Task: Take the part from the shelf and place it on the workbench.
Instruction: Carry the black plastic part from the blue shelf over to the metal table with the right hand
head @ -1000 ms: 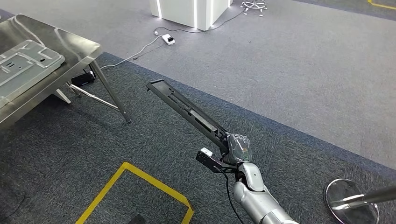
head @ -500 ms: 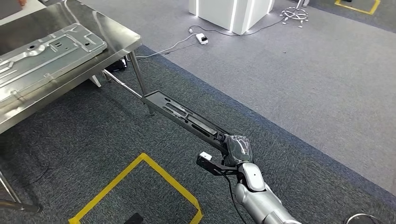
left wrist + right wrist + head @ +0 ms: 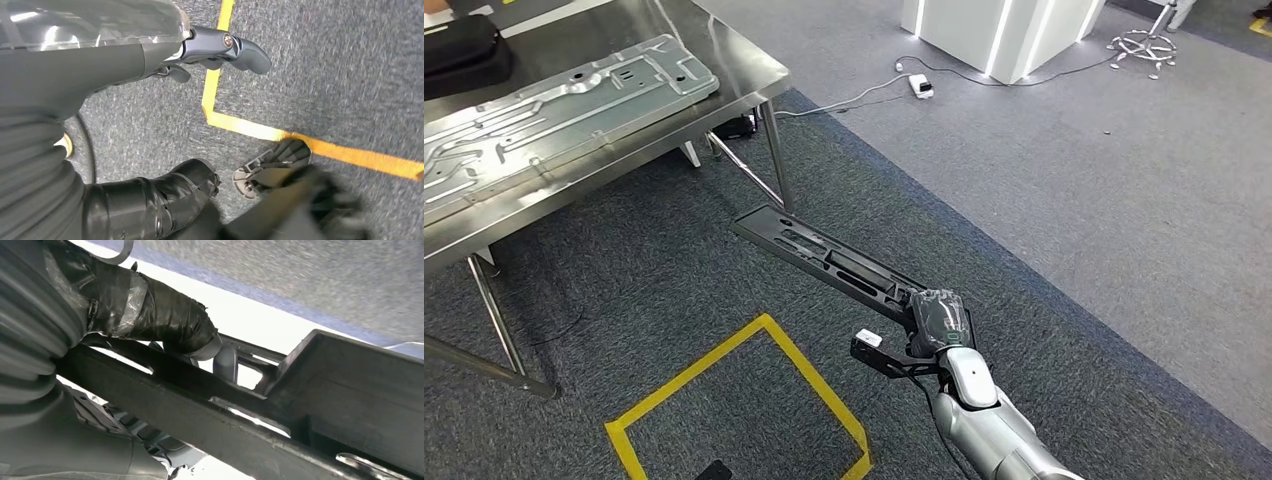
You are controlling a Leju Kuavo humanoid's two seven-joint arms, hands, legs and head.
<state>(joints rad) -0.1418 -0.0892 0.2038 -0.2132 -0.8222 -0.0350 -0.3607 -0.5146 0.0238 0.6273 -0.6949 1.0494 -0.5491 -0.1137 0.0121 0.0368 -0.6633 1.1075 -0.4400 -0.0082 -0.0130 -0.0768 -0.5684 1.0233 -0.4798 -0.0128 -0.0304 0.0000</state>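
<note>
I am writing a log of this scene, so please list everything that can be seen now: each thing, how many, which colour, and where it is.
long part: one, black, held out over the dark carpet, its far end near the table's leg
workbench: one, shiny steel, upper left
metal panel: one, silver, lying flat on the workbench
case: one, black, at the workbench's far left edge
floor marking: one, yellow tape outline, on the dark carpet near the robot
pillar: one, white with lit strips, far on the grey carpet
power strip: one, white, with cable, beside the pillar
right hand: grips the long part's near end
left hand: grey, holds nothing, above the carpet
</note>
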